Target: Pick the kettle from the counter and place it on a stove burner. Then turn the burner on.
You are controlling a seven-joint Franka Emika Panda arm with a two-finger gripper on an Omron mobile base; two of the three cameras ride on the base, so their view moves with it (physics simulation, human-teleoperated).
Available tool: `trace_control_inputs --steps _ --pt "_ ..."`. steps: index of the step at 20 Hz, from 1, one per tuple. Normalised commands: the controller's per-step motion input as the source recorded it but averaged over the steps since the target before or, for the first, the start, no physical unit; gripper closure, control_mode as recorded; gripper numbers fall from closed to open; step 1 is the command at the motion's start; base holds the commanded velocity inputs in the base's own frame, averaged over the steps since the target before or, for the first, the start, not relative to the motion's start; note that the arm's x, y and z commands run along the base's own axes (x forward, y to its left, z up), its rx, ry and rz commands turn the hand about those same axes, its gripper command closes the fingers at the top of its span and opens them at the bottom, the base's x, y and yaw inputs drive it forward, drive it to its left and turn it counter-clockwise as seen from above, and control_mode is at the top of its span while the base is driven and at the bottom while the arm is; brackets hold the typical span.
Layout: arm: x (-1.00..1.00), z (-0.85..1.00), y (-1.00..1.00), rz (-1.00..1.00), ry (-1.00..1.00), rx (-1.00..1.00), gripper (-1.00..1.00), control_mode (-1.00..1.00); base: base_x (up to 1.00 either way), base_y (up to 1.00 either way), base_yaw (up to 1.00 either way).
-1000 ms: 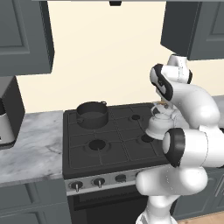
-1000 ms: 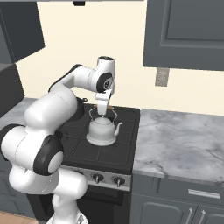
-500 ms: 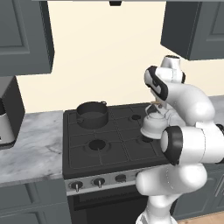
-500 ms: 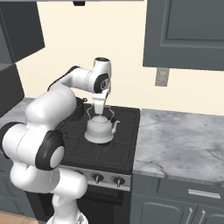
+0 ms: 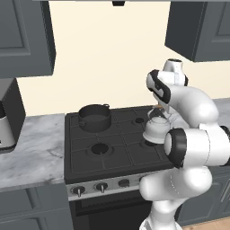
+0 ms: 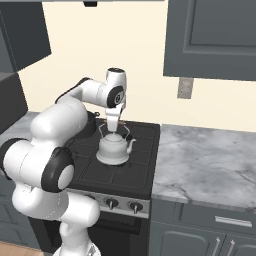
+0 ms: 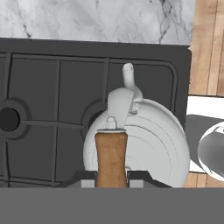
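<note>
We see the pincer point(image 6: 114, 129) pinching the arched wooden handle of the kettle point(image 6: 114, 149) from above, so the body hangs level directly beneath it. Below the pincer, the kettle sits over the front-right stove burner point(image 7: 94, 117), spout toward the counter point(image 6: 210, 157).

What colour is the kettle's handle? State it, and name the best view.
Brown, wood-like, on the white-silver kettle; its handle shows best in the hand view.
</note>
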Motion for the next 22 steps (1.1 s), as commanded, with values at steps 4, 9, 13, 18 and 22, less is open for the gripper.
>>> trace_control_inputs --steps 4,9,13,18,22 --pt "0.02 -0.08 0.0 0.0 0.0 0.0 1.0 -1.0 0.0 0.0 0.0" --pt "0.04 -0.1 0.0 0.0 0.0 0.0 1.0 -1.0 0.0 0.0 0.0" --pt "0.09 -0.11 0.0 0.0 -0.01 0.0 1.0 -1.0 0.0 0.0 0.0" --pt "0.14 -0.09 0.0 0.0 -0.01 0.0 1.0 -1.0 0.0 0.0 0.0" --pt "0.15 -0.08 0.0 0.0 0.0 0.0 1.0 -1.0 0.0 0.0 0.0"
